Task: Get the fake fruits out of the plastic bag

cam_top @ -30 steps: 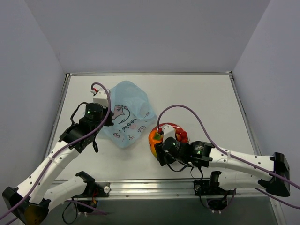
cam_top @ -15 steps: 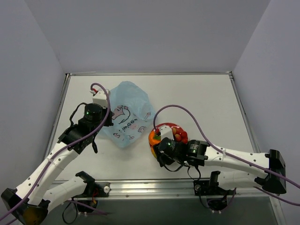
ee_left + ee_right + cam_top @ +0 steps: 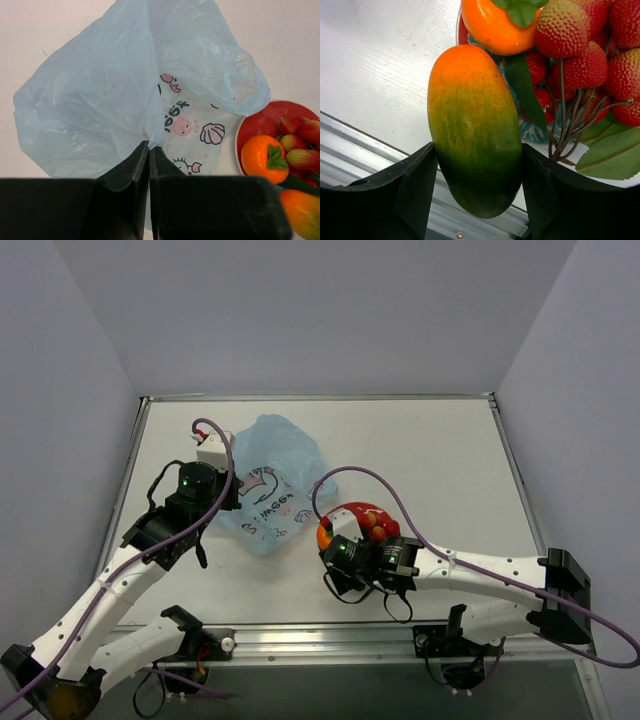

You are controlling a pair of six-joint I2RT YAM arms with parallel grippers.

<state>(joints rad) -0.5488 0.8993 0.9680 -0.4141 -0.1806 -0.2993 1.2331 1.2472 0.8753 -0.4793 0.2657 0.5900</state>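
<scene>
The light-blue plastic bag [image 3: 272,478] lies crumpled on the table's left half. My left gripper [image 3: 149,146] is shut, pinching a fold of the bag [image 3: 100,100]. The red plate [image 3: 360,510] beside it carries an orange fruit [image 3: 262,157] with a green calyx and a bunch of red berries [image 3: 301,149]. My right gripper [image 3: 478,152] holds the red-yellow-green mango [image 3: 470,110], one finger on each side of its green end. The mango's orange tip points at the orange fruit [image 3: 495,25] by the plate's near-left rim. Red berries [image 3: 570,45] lie to the right.
The plate's teal-patterned inside [image 3: 540,134] shows under the berry stems and green leaves [image 3: 615,155]. The metal rail [image 3: 365,150] of the table's near edge runs just under the mango. Grey walls enclose the white table [image 3: 430,455] on three sides.
My right arm has turned and come down a little with the mango in its grip, uncovering more of the plate and berries. The left gripper keeps its pinch on the bag.
</scene>
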